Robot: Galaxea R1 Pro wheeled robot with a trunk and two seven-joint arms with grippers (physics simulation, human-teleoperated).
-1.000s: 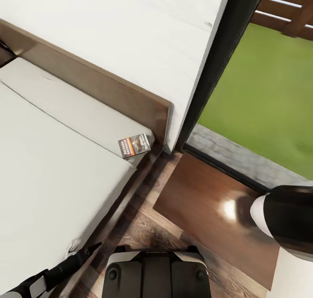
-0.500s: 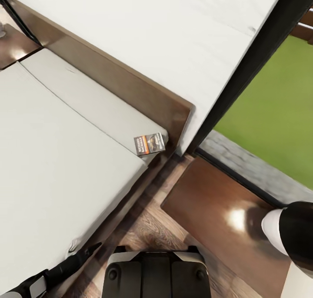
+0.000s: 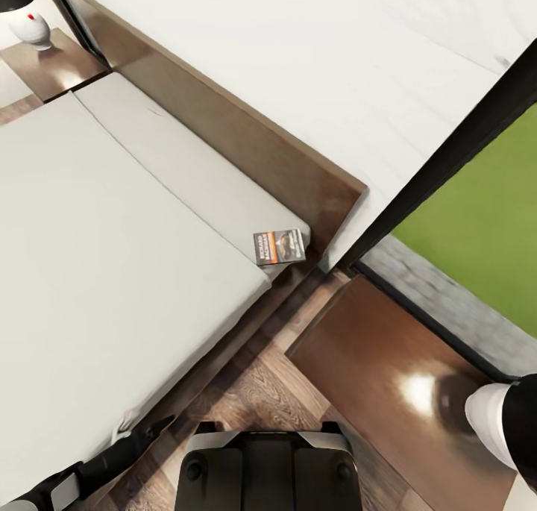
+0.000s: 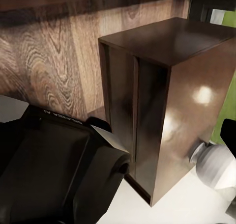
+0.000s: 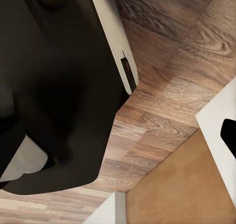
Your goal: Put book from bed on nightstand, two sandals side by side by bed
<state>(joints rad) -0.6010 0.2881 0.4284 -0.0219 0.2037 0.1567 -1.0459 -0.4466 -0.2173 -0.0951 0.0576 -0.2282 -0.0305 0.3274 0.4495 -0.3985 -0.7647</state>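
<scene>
The book (image 3: 279, 246) lies flat on the pale mattress of the bed (image 3: 112, 257), at the corner nearest the dark headboard (image 3: 246, 149). A dark brown nightstand (image 3: 373, 362) stands just beside that corner, also seen in the left wrist view as a glossy cabinet (image 4: 167, 106). A second nightstand (image 3: 56, 67) sits at the far end of the headboard. My left gripper (image 3: 153, 429) points along the bed's edge at the bottom left, well short of the book; its jaws are too dark to read. The two sandals are out of view.
A white and black lamp base (image 3: 501, 421) stands on the near nightstand, and another lamp (image 3: 30, 26) on the far one. My base (image 3: 265, 470) is on the wood floor (image 3: 261, 392) between bed and nightstand. A black-framed window (image 3: 447, 168) shows grass.
The head view has swung left, so everything has shifted right in the picture and the far nightstand with its lamp has come into view. The book has not moved on the bed.
</scene>
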